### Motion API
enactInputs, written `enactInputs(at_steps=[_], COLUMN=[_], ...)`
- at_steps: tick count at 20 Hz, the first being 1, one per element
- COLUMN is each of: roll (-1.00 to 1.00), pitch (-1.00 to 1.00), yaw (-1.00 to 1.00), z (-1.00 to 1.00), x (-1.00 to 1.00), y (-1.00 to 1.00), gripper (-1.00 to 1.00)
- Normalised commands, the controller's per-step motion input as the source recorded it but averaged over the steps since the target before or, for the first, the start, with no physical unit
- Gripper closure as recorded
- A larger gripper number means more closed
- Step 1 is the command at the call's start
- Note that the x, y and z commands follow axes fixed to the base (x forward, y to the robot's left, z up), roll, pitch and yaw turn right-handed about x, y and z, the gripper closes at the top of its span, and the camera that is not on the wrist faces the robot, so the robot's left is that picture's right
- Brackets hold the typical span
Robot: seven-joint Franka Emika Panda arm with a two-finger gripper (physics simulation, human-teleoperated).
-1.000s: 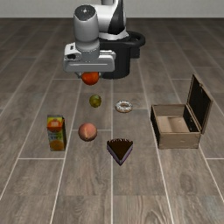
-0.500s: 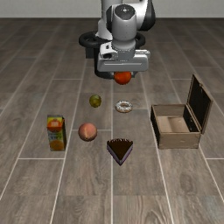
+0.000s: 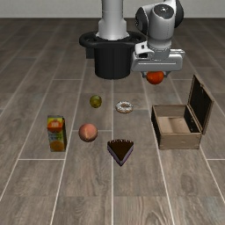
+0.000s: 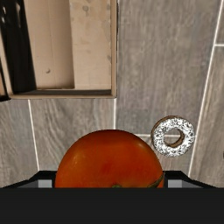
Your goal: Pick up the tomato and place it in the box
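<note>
Holding the tomato (image 3: 156, 77) between both fingers of the gripper (image 3: 156, 73), spread to the fruit's width; held aloft above the plank floor, near the open wooden box (image 3: 176, 126) but not over it; round, no long axis; stem direction cannot be told; sugared doughnut (image 4: 175, 137) on the floor nearby.
</note>
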Motion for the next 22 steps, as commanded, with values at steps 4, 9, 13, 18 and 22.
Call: enactInputs(at_steps=[4, 9, 13, 18, 22], roll=[0.0, 0.0, 0.0, 0.0, 0.0], pitch=[0.0, 0.0, 0.0, 0.0, 0.0], yaw=[0.0, 0.0, 0.0, 0.0, 0.0], z=[0.0, 0.0, 0.0, 0.0, 0.0], x=[0.75, 1.0, 1.0, 0.2, 0.0], y=[0.25, 0.0, 0.0, 0.4, 0.0], gripper=[1.0, 1.0, 1.0, -1.0, -1.0])
